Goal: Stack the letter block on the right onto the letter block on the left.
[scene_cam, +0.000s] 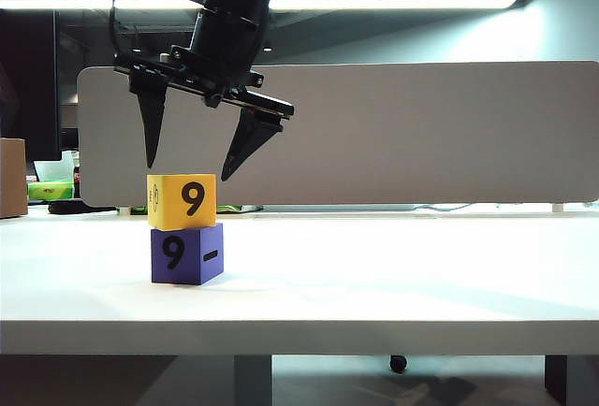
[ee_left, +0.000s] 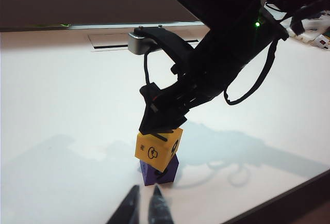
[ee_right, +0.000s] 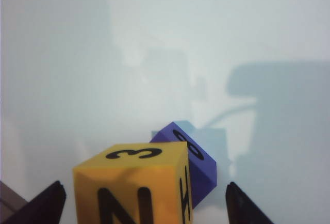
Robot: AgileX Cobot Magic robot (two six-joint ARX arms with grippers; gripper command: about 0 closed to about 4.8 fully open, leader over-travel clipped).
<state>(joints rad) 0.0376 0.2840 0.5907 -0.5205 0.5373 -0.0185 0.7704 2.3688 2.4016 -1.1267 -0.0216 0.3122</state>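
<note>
While the right gripper (scene_cam: 189, 161) jaws gape above, yellow block (scene_cam: 182, 201) sits upright on purple block (scene_cam: 186, 253) — left gripper (ee_left: 143, 207) jaws narrow.

Upper block (scene_cam: 182, 201) rests on lower block (scene_cam: 186, 253), directly below the spread right gripper (scene_cam: 187, 167); left gripper (ee_left: 143, 207) away from the stack.

Bright overhead striplight, glaring tabletop (scene_cam: 393, 266)

Yellow block (scene_cam: 182, 201) reads "9", apparently "N" on top; purple block (scene_cam: 186, 253) "9".
</note>
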